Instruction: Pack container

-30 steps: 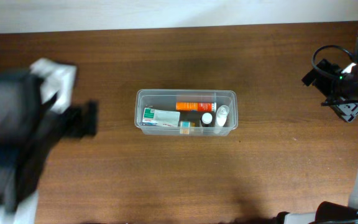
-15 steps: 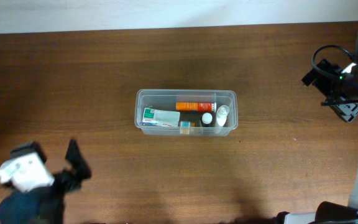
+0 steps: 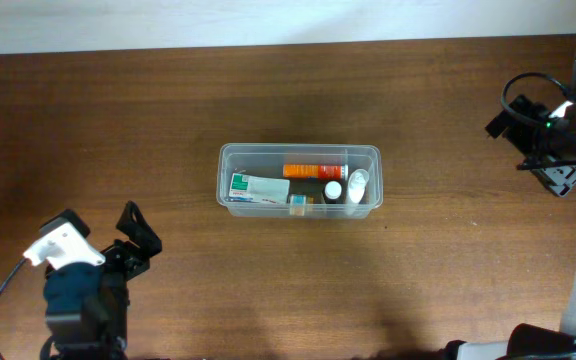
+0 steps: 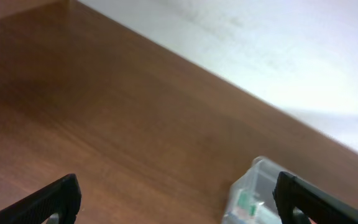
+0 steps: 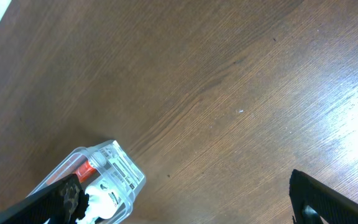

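Left end effector (image 3: pixel 138 232) and right end effector (image 5: pixel 190 202) each spread open, both well apart from the container (image 3: pixel 220 176).

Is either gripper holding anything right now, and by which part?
Nothing is held: the left gripper and right gripper are open and empty, apart from the container.

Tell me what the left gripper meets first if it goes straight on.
Mostly bare table; the container sits off-centre, ahead of one of the fingers, which might clip it. Depth unclear.
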`<state>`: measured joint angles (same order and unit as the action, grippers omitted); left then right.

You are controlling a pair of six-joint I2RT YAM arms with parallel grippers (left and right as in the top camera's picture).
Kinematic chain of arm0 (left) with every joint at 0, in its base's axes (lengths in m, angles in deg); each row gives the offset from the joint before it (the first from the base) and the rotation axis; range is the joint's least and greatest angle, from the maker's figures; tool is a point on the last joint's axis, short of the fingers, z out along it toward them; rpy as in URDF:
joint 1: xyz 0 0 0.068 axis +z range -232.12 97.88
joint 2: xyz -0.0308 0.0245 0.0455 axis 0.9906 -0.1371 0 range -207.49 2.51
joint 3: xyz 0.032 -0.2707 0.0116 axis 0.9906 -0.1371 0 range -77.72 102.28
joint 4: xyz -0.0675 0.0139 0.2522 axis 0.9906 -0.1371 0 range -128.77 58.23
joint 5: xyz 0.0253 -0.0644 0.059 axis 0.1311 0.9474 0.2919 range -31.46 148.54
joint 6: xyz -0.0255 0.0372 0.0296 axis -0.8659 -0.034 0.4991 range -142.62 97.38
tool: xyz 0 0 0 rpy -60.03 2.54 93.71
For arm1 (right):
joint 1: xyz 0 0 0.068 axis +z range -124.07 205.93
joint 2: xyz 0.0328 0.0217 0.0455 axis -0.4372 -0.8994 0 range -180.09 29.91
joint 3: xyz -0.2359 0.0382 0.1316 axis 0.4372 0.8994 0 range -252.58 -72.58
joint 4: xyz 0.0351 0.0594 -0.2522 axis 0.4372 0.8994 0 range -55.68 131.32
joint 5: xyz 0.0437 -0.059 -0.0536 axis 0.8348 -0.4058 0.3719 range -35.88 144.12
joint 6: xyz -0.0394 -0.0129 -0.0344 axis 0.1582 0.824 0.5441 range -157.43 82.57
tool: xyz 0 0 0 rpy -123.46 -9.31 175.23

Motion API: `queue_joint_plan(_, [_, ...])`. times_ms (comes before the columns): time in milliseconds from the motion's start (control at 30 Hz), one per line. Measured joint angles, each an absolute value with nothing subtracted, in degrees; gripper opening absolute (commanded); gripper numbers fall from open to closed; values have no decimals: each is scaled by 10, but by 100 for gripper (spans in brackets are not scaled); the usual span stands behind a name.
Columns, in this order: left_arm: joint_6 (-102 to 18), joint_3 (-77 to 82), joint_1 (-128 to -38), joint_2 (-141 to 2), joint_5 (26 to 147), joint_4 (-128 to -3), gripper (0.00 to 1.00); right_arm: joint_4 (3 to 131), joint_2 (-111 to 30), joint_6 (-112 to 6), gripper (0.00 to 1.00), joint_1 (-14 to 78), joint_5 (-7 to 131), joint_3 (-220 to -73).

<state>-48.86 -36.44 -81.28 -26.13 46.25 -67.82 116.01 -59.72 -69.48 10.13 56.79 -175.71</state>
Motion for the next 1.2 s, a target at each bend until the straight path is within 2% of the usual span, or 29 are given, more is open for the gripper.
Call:
queue_joint_plan(367, [-387, -390, -814, -303, 486, -592, 100, 1160, -597, -695, 98, 101, 568, -1757])
queue_joint_plan(567, [-371, -477, -814, -189, 496, -577, 100, 1160, -597, -695, 98, 101, 568, -1757])
queue_joint_plan(767, [-369, -605, -814, -72, 524, -501, 100, 1160, -597, -695, 98, 101, 568, -1757])
queue_joint_plan(1200, [-369, -755, -814, -17, 552, -374, 100, 1160, -597, -695, 99, 101, 568, -1757])
